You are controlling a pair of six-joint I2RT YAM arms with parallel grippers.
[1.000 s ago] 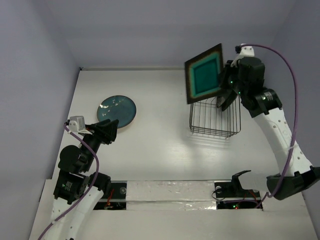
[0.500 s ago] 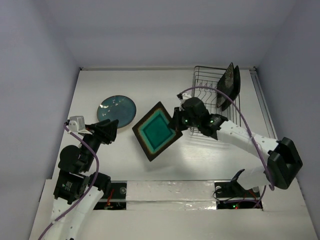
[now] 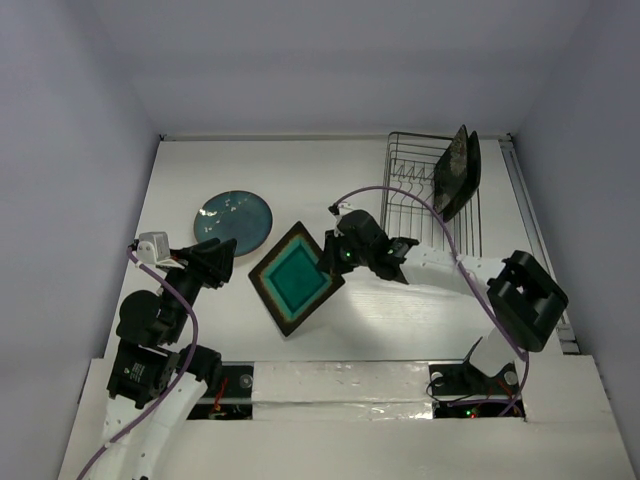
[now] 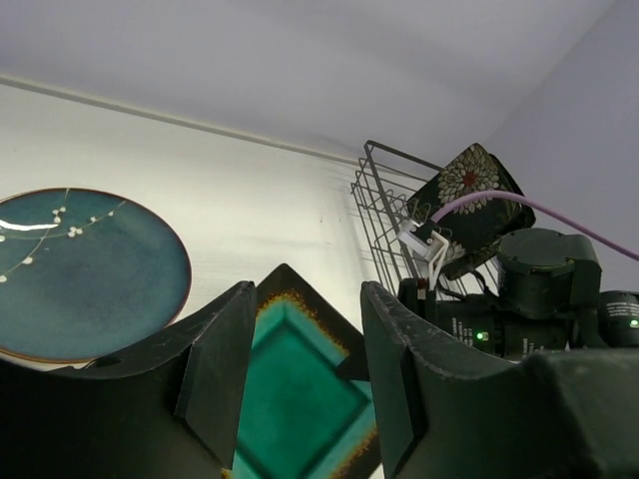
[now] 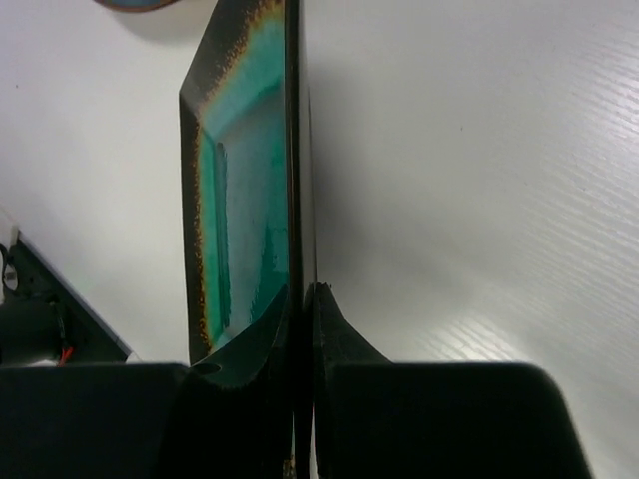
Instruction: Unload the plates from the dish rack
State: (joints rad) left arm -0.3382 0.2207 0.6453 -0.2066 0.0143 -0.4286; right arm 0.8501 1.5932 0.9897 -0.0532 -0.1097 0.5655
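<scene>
My right gripper (image 3: 337,256) is shut on the middle of one side of a square teal plate (image 3: 294,280) with a dark brown rim, held tilted low over the middle of the table. In the right wrist view the plate (image 5: 245,170) shows edge-on, pinched between the fingers of my right gripper (image 5: 303,299). The black wire dish rack (image 3: 398,172) stands at the back right, and a black plate with white flowers (image 3: 458,172) stands on edge in it. A round teal plate (image 3: 234,220) lies flat on the left. My left gripper (image 3: 215,262) is open and holds nothing, just left of the square plate (image 4: 300,399).
The left wrist view looks past its open fingers (image 4: 215,359) to the round teal plate (image 4: 80,269), the dish rack (image 4: 384,215) and the flowered plate (image 4: 469,185). The right arm's purple cable (image 3: 400,195) arcs over the rack's front. A taped strip (image 3: 340,385) runs along the table's near edge.
The right arm has carried the square teal plate from above the rack down and left to the middle of the table. The left arm has not moved.
</scene>
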